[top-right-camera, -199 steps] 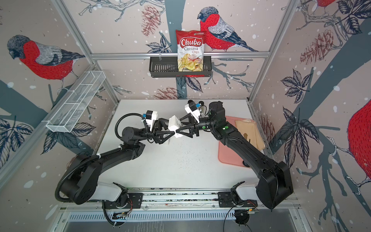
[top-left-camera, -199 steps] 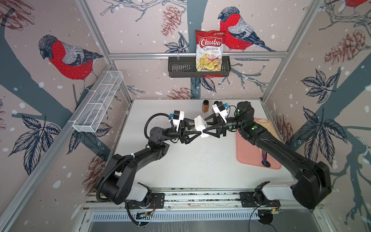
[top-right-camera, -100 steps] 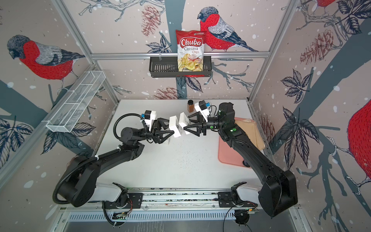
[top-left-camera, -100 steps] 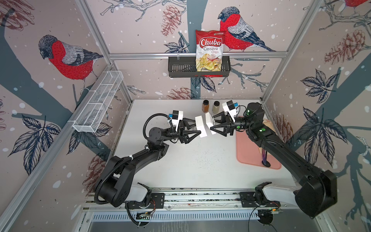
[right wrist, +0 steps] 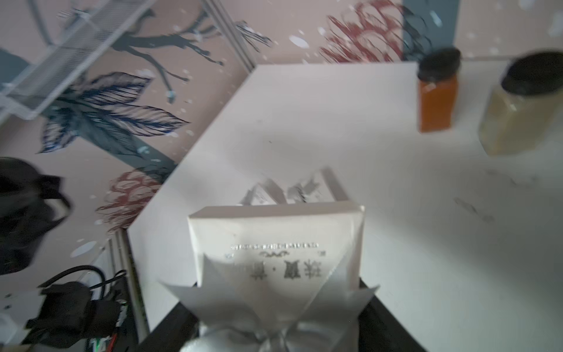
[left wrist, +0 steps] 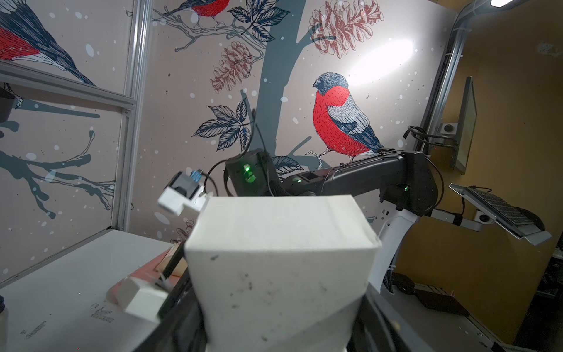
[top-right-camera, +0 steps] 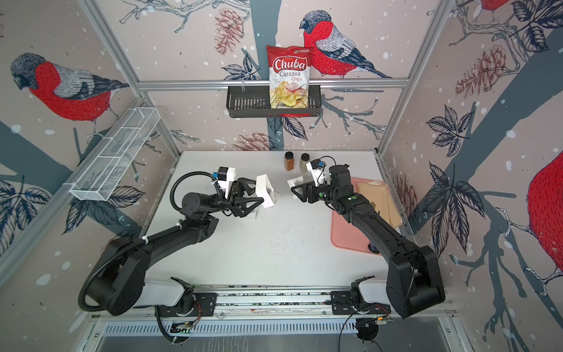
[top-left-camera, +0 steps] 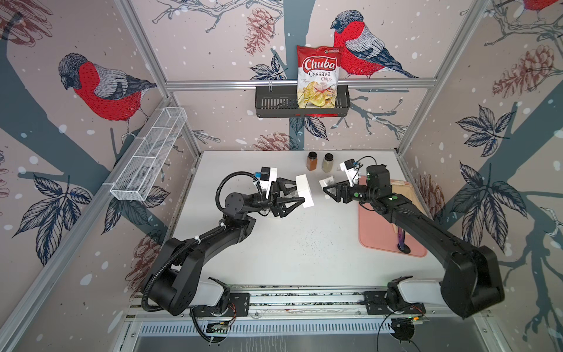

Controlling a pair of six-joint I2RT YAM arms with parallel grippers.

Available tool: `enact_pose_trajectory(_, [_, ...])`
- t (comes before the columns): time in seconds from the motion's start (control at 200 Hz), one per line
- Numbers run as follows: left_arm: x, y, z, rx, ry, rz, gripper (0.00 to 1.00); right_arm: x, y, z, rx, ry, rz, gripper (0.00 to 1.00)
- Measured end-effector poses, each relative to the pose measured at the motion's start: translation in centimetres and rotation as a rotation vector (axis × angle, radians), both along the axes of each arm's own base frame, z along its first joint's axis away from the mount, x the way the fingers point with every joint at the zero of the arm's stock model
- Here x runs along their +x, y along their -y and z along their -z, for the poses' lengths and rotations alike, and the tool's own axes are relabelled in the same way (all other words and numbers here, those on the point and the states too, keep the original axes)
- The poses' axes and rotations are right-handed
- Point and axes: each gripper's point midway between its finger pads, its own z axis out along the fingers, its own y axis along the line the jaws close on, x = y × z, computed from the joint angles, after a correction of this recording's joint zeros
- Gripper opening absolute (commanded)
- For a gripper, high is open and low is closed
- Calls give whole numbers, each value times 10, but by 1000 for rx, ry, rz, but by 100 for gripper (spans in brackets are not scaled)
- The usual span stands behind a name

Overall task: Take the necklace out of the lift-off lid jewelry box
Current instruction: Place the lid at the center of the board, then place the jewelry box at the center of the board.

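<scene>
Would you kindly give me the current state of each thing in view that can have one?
box base: uncovered, held by left gripper
lid: off, apart from box base, held by right gripper
left gripper: shut on box base
right gripper: shut on lid
orange spice jar: capped, upright
pale spice jar: capped, upright
chip bag: upright in basket

box base (top-left-camera: pixel 304 190): white, open, tipped sideways between left fingers (top-left-camera: pixel 292 201) | lid (right wrist: pixel 275 237): white, silver bow, off, between right fingers (top-left-camera: pixel 332 193), apart from base
</scene>
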Motion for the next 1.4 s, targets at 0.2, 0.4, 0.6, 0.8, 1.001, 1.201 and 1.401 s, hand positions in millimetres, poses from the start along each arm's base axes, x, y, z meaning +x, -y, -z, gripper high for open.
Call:
enact_pose_trajectory(0.2, [-1, -1, -1, 0, 8, -2, 73, 11, 15, 90, -258, -199, 172, 73])
enact_pose_trajectory(0.4, [-5, -3, -3, 2, 13, -4, 73, 20, 33, 140, -414, -290, 263, 84])
enact_pose_trajectory(0.6, [-9, -5, -5, 11, 40, -17, 73, 21, 38, 133, -406, -284, 270, 86])
enact_pose_trajectory(0.8, [-9, -5, -3, 18, 37, -19, 73, 14, 26, 68, -199, -140, 151, 67])
enact_pose_trajectory(1.001, [-13, -5, -2, 20, 33, 5, 74, -19, -15, -31, 108, 103, -153, 48])
enact_pose_trajectory(1.201, [-21, -5, -3, 25, 45, 43, 74, -53, -42, -94, 281, 247, -428, 35])
enact_pose_trajectory(1.401, [-33, -8, -7, 28, 78, 84, 74, -93, -53, -123, 363, 326, -621, 35])
